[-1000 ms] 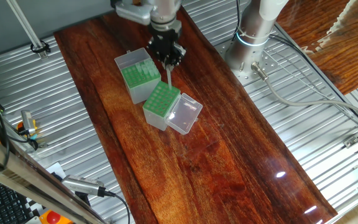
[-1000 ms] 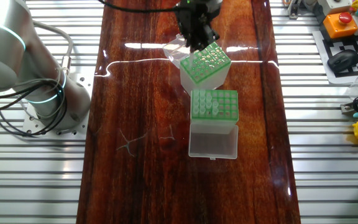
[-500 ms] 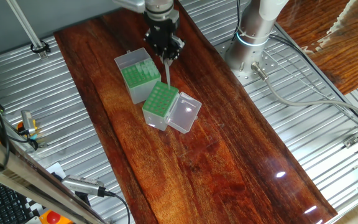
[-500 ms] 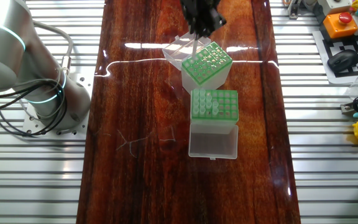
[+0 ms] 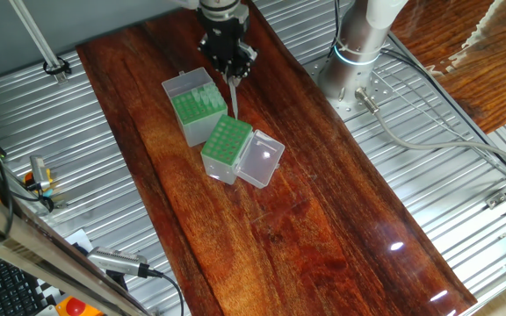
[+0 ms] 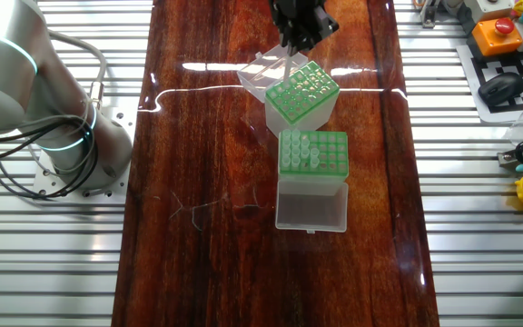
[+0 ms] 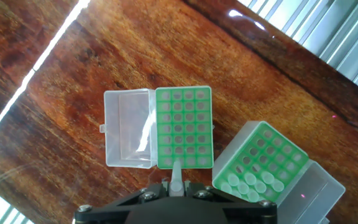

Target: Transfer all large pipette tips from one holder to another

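Observation:
My gripper (image 5: pixel 231 74) is shut on a large pipette tip (image 5: pixel 233 98) that hangs point down. It hovers above the edge of the empty holder's rack. The holder (image 5: pixel 227 145) is whitish with a green rack and an open clear lid (image 5: pixel 263 161); its holes look empty in the hand view (image 7: pixel 184 127). The other, grey-sided box (image 5: pixel 197 112) holds several tips (image 7: pixel 246 184), and its whitish lid (image 6: pixel 311 205) lies open. In the hand view the held tip (image 7: pixel 176 175) sticks out between the fingers, over the near edge of the holder's rack.
Both boxes stand on a dark wooden board (image 5: pixel 323 219) with ribbed metal table on both sides. The arm's base (image 5: pixel 363 39) is beside the board. An orange button box (image 6: pixel 507 32) and a mouse (image 6: pixel 502 86) lie off the board.
The gripper has risen, carrying the tip higher. The boxes have not moved.

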{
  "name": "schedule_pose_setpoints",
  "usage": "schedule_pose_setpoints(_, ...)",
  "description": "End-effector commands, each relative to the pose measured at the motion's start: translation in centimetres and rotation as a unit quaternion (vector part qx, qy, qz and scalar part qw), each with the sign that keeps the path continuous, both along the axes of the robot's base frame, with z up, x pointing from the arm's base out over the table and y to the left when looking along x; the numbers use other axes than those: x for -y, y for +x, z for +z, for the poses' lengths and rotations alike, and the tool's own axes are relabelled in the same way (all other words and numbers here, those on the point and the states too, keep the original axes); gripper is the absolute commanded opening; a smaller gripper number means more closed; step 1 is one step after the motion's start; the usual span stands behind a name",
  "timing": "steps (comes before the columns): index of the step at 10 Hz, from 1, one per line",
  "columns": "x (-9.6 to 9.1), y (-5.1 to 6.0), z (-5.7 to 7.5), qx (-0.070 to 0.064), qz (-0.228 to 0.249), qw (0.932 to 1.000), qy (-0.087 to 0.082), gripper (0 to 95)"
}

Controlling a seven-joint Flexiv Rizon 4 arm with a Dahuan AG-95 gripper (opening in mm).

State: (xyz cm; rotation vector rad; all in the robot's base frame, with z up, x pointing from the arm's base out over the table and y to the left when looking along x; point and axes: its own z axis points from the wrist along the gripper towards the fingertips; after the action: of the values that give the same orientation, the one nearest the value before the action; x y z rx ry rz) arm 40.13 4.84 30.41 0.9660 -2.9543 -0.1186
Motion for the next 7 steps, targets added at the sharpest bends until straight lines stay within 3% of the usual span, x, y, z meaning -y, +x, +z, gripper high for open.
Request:
schedule_pose_setpoints(1,0.0,0.0,0.0,-0.007,0.015,0.9994,-0.03,0.0)
schedule_pose_setpoints(4,0.2,0.0,0.0,-0.004,0.024,0.9989,-0.041,0.0)
schedule_pose_setpoints(7,3.6,2.2,-0.2,0.002,0.052,0.9979,-0.038,0.0)
